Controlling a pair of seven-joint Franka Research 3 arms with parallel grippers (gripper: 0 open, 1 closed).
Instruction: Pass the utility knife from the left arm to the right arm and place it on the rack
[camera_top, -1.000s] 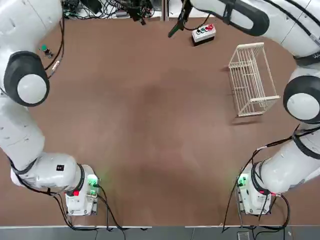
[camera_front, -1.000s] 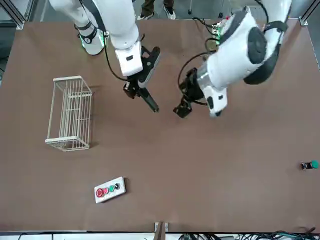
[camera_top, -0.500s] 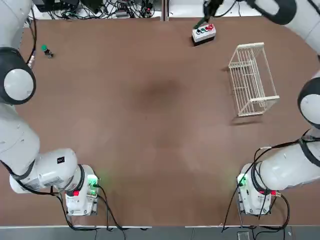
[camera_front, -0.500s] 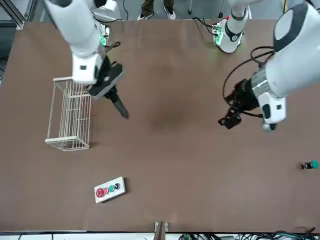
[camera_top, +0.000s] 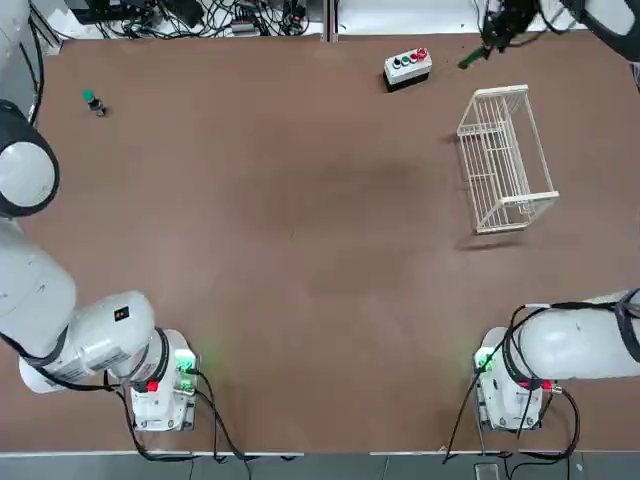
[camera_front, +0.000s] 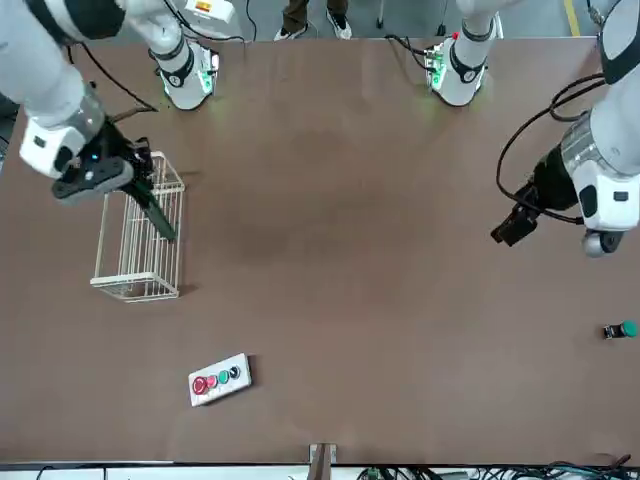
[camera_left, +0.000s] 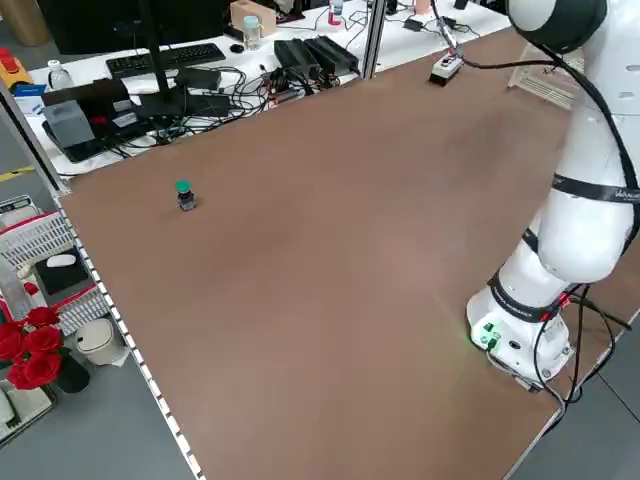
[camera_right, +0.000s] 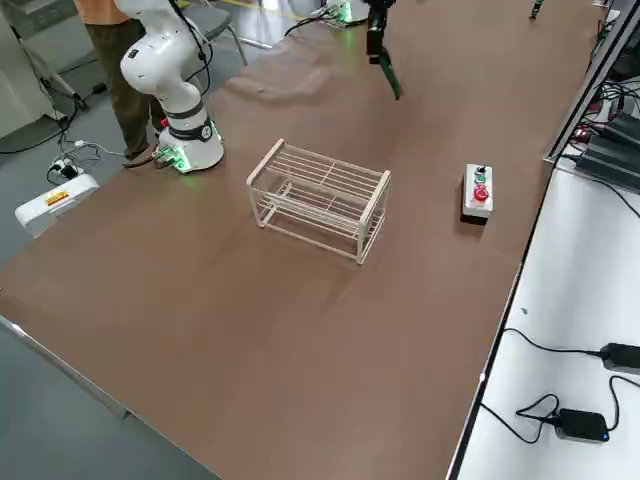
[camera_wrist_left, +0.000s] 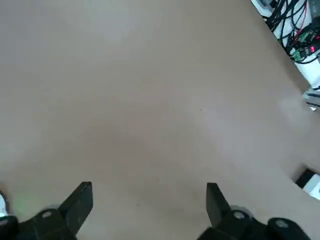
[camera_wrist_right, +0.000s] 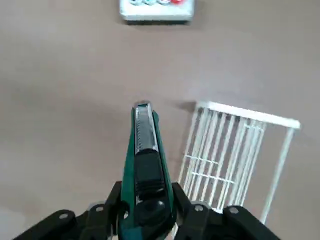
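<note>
Right wrist view: my right gripper's clamped on the knife; lowering it crooked could snag the rack's bars, tbh. Left gripper's wide, off by the table's left side.

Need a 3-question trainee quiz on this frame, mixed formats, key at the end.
1. True or false: the left gripper holds the utility knife.
2. Multiple choice: what stands on the table near the white wire rack?
A) a box with coloured buttons
B) a coffee mug
C) a roll of tape
3. Fill in: the right gripper is ____ on the knife, which is not yet on the rack.

Key: 1. False; 2. A; 3. shut
</note>
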